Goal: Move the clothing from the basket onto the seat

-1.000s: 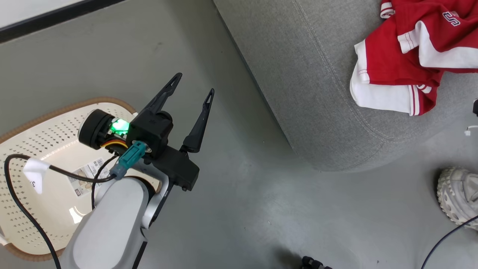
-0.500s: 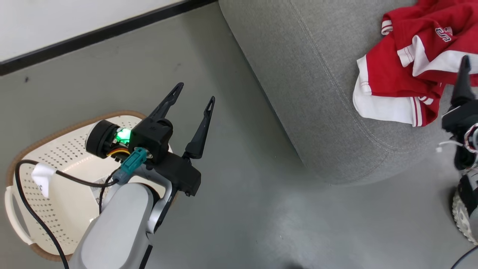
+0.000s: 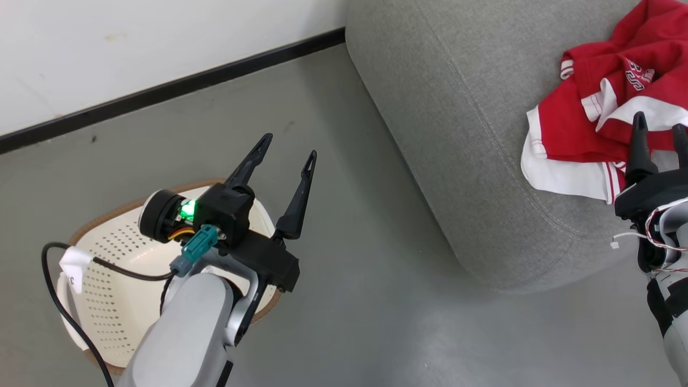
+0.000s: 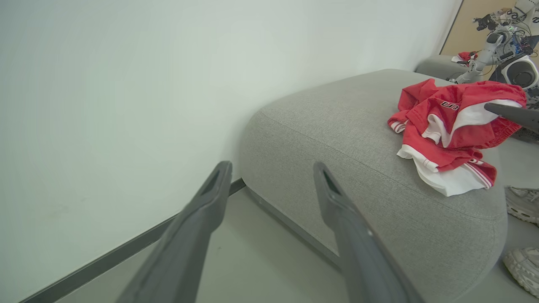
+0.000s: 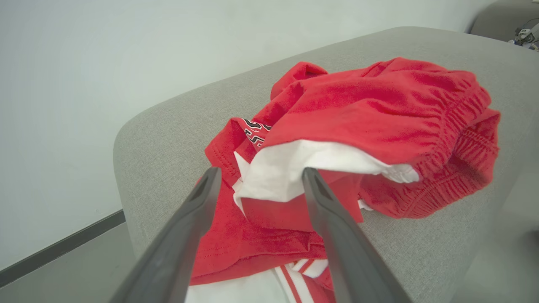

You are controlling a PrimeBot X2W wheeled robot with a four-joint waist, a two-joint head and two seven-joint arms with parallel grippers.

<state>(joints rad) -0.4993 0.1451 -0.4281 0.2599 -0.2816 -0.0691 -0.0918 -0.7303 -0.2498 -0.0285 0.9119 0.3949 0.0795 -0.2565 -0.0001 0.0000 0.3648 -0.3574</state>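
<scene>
Head view: the clothing [image 3: 570, 137] lies heaped on the seat [image 3: 457, 107] near its rounded edge. Above the basket [image 3: 102, 301] rim, the left end effector [image 3: 289, 146] hangs with fingers spread, holding nothing. The right end effector [image 3: 659, 122] points at the clothing, fingers likewise spread and empty. The basket stands on the floor [image 3: 365, 279].

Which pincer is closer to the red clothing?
The right pincer: its tips point at the clothing on the seat, while the left pincer is by the basket.
</scene>
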